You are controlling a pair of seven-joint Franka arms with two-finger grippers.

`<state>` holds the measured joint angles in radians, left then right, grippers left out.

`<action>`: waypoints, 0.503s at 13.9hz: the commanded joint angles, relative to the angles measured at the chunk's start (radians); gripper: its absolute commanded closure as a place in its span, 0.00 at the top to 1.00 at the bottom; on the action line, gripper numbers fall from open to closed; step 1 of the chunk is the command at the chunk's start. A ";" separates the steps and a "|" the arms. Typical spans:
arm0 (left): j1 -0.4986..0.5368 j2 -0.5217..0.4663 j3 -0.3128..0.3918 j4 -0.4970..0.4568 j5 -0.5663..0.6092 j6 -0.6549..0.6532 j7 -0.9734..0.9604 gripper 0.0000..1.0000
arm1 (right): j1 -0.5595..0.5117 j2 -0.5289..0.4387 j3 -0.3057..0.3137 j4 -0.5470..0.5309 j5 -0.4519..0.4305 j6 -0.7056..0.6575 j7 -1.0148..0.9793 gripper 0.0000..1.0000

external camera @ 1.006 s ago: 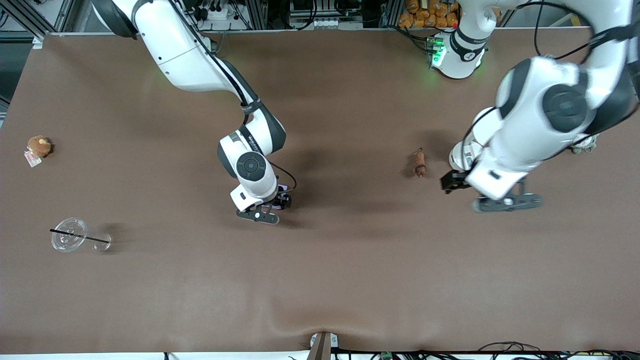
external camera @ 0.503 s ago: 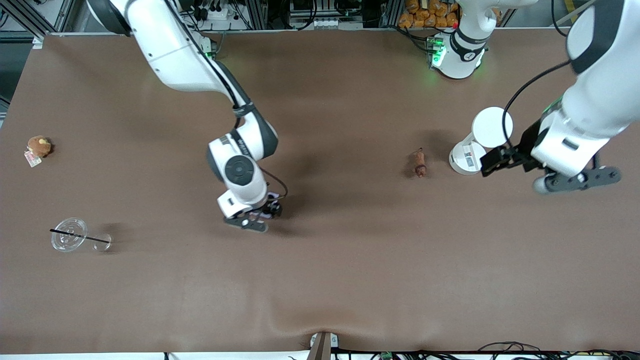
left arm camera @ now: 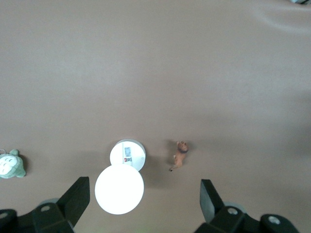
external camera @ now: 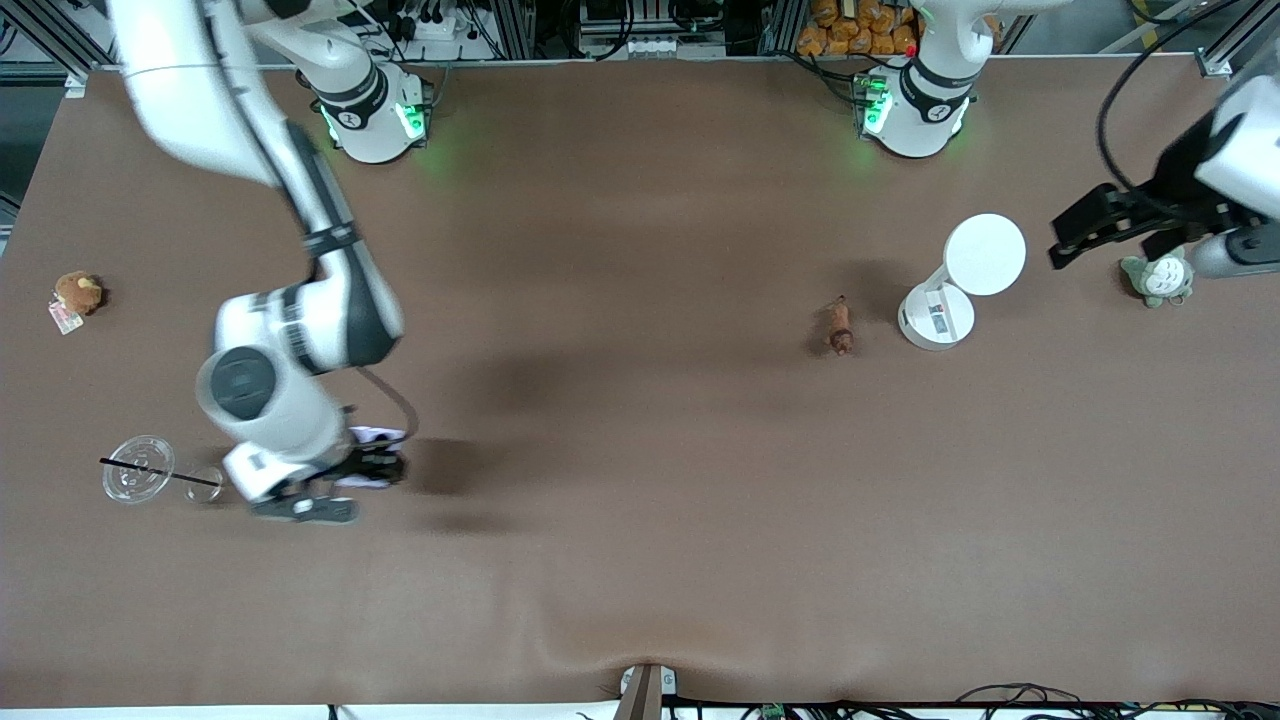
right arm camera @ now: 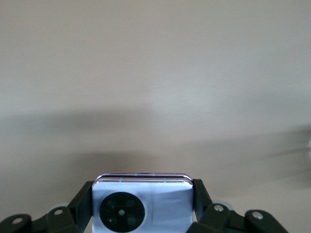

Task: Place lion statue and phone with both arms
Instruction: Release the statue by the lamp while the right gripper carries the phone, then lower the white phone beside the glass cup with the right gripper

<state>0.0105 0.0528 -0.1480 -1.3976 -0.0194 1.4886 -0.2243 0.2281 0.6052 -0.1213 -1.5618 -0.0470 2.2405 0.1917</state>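
The lion statue (external camera: 840, 328), a tiny reddish-brown figurine, lies alone on the brown table beside a white stand; the left wrist view shows it too (left arm camera: 181, 155). My left gripper (external camera: 1225, 258) hangs open and empty, high over the left arm's end of the table above a grey-green plush; its black fingers (left arm camera: 210, 196) stand wide apart. The phone (right arm camera: 160, 199) is pale lavender and folded, with a black round camera circle. My right gripper (right arm camera: 142, 208) is shut on its two sides. That gripper (external camera: 350, 475) and the phone (external camera: 374, 437) are over the table beside a clear cup.
A white round-topped stand (external camera: 950, 290) rises beside the lion statue, toward the left arm's end. The grey-green plush (external camera: 1160, 278) lies past it. A clear cup with a black straw (external camera: 140, 468) and a brown plush toy (external camera: 78, 292) lie at the right arm's end.
The right arm has carried the phone from mid-table toward its own end, up to the clear cup. The left arm has risen and drawn away from the lion statue, uncovering the white stand.
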 commanded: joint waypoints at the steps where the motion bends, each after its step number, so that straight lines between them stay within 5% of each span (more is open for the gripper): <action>1: 0.023 -0.011 -0.005 -0.023 -0.017 -0.051 0.059 1.00 | -0.096 0.033 0.023 0.016 -0.004 0.075 -0.142 0.13; 7: 0.025 0.009 -0.005 0.008 -0.007 -0.054 0.054 1.00 | -0.167 0.119 0.026 0.003 -0.001 0.212 -0.192 0.14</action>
<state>0.0253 0.0555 -0.1513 -1.4122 -0.0208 1.4489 -0.1750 0.0936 0.7082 -0.1155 -1.5639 -0.0457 2.4279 0.0144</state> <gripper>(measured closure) 0.000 0.159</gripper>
